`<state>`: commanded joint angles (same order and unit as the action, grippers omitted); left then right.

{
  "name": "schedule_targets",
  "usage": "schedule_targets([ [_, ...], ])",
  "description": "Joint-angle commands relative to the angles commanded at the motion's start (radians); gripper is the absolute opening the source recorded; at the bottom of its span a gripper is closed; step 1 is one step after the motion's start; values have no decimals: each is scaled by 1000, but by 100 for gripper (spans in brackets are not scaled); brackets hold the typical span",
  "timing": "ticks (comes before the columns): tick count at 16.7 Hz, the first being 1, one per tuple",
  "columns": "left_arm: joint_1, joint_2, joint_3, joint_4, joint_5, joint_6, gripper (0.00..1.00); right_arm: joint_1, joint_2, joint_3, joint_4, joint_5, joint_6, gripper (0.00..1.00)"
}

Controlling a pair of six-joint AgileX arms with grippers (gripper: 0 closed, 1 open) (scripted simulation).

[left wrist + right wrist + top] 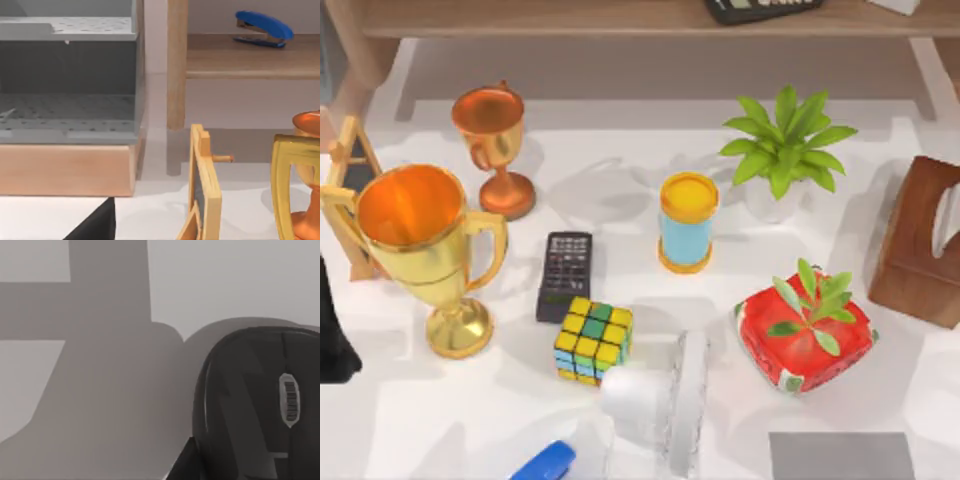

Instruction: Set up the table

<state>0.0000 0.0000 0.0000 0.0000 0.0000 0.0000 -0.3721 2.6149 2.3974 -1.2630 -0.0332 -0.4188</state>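
The white table (620, 190) spreads under everything, with the wooden shelf (620, 15) along its far edge. The large gold trophy (420, 250) stands just beside a dark shape at the table's left edge, probably my left gripper (332, 340). I cannot tell whether it is released or clenched. A black mouse (260, 405) lies close ahead of my right gripper (182, 465), whose grasp is equally unclear.
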Motion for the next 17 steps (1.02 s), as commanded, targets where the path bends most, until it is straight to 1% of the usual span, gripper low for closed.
schedule_targets([
  [4,0,0,0,0,0,0,100,-4,-25,-3,7,-4,11,0],
  [8,0,0,0,0,0,0,100,-21,-141,-91,66,-24,77,0],
  [13,0,0,0,0,0,0,100,-29,-384,-270,178,-58,210,0],
  [17,0,0,0,0,0,0,100,15,-632,-469,248,-70,360,0],
])
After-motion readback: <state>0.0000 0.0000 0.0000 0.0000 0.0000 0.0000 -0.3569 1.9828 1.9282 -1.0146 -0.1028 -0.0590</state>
